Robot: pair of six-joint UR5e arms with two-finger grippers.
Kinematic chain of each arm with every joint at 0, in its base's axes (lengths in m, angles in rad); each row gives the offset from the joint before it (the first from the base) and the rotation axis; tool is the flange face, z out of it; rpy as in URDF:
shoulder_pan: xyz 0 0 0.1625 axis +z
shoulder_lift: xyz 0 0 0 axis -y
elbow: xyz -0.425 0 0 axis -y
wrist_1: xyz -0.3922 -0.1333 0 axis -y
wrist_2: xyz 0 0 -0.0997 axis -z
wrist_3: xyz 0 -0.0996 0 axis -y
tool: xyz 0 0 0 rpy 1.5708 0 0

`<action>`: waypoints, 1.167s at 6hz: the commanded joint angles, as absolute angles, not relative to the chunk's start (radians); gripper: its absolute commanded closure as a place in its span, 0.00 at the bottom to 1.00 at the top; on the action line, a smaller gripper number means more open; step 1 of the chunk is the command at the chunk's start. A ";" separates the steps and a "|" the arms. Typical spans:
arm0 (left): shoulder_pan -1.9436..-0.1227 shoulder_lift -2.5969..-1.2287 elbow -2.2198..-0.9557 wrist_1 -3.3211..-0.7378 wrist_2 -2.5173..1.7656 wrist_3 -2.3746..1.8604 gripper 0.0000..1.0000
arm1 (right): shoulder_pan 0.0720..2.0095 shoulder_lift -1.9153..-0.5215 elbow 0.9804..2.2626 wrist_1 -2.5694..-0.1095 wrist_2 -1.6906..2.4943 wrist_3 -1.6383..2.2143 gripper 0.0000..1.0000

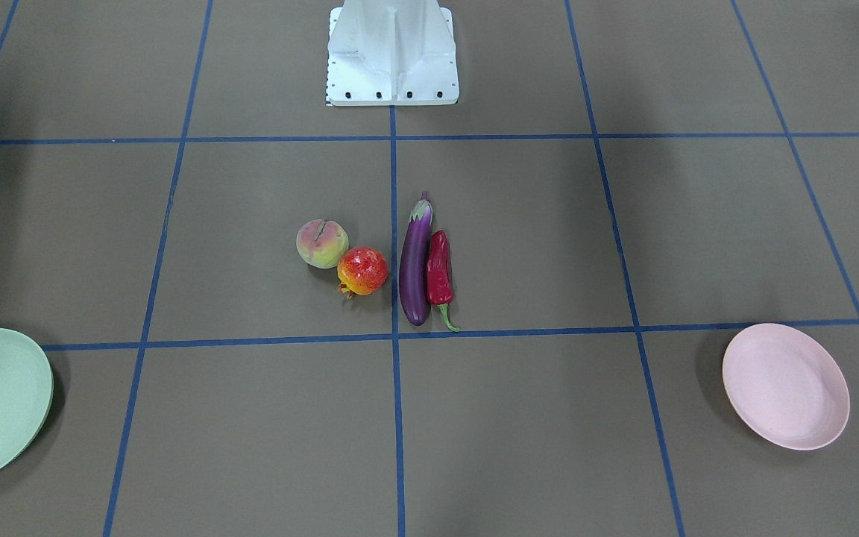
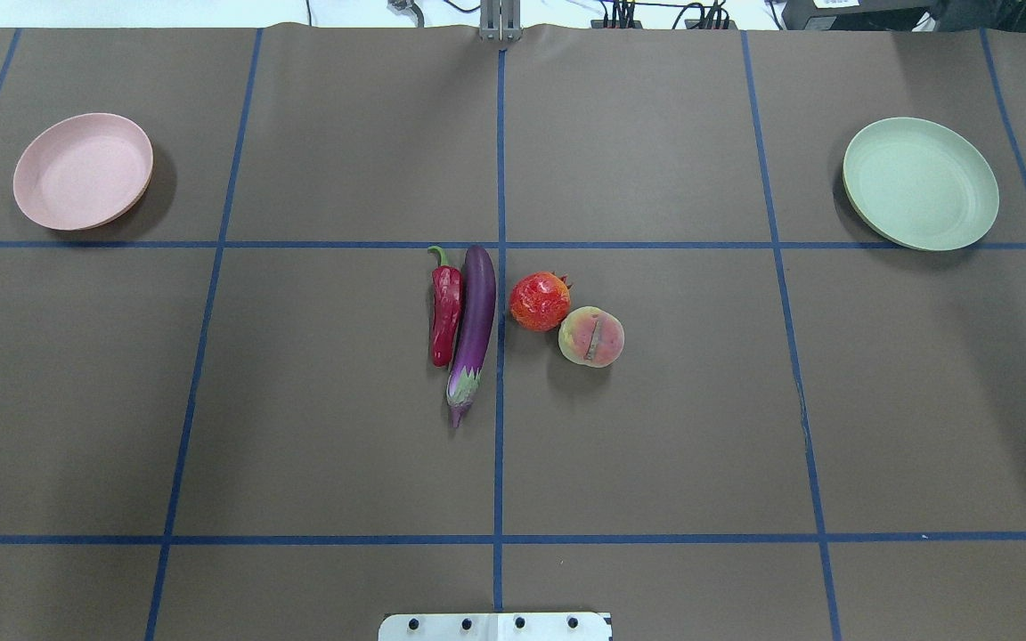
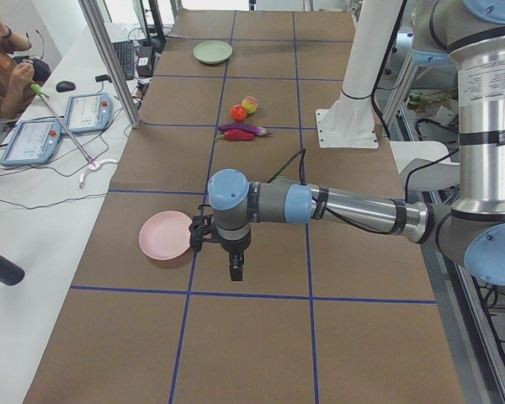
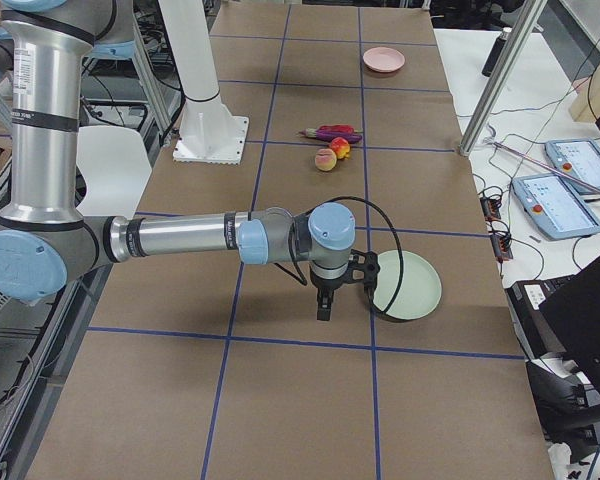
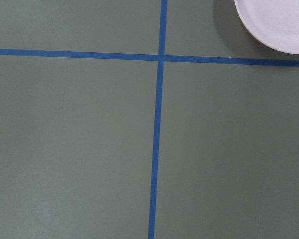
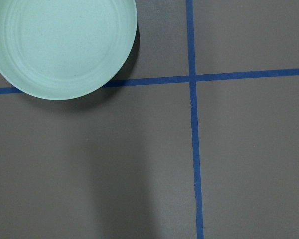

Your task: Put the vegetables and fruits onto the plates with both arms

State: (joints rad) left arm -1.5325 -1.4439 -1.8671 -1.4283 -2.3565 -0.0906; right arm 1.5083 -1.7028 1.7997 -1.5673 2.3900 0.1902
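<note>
The purple eggplant (image 2: 475, 320) and the red chili pepper (image 2: 445, 312) lie side by side at the table's middle. The pomegranate (image 2: 540, 302) and the peach (image 2: 591, 336) sit just right of them, touching. The pink plate (image 2: 83, 171) is at the far left and the green plate (image 2: 920, 183) at the far right, both empty. My left gripper (image 3: 236, 269) hangs above the table beside the pink plate (image 3: 166, 236). My right gripper (image 4: 323, 305) hangs beside the green plate (image 4: 405, 284). I cannot tell whether either is open or shut.
The white robot base (image 1: 392, 56) stands at the near table edge. Blue tape lines (image 2: 500, 401) divide the brown table into squares. Tablets and cables (image 3: 88, 114) lie on the side bench, where an operator sits.
</note>
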 commanded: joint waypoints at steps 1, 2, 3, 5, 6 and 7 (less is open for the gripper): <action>-1.529 -1.448 -1.874 -1.428 -2.359 -0.095 0.00 | 1.528 -1.710 1.822 -1.566 2.393 0.190 0.00; -1.523 -1.460 -1.861 -1.430 -2.359 -0.091 0.00 | 1.526 -1.712 1.827 -1.565 2.402 0.190 0.00; -1.525 -1.450 -1.846 -1.433 -2.367 -0.091 0.00 | 1.514 -1.713 1.825 -1.559 2.404 0.192 0.00; -1.522 -1.451 -1.853 -1.434 -2.373 -0.094 0.00 | 1.505 -1.715 1.822 -1.552 2.477 0.192 0.00; -1.520 -1.451 -1.850 -1.443 -2.458 -0.095 0.00 | 1.455 -1.712 1.831 -1.492 2.496 0.207 0.00; -1.514 -1.450 -1.851 -1.456 -2.479 -0.094 0.00 | 1.403 -1.712 1.832 -1.382 2.520 0.230 0.00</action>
State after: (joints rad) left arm -1.5186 -1.4507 -1.8509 -1.4452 -2.4458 -0.0943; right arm 1.4490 -1.7128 1.8295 -1.4692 2.4962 0.2111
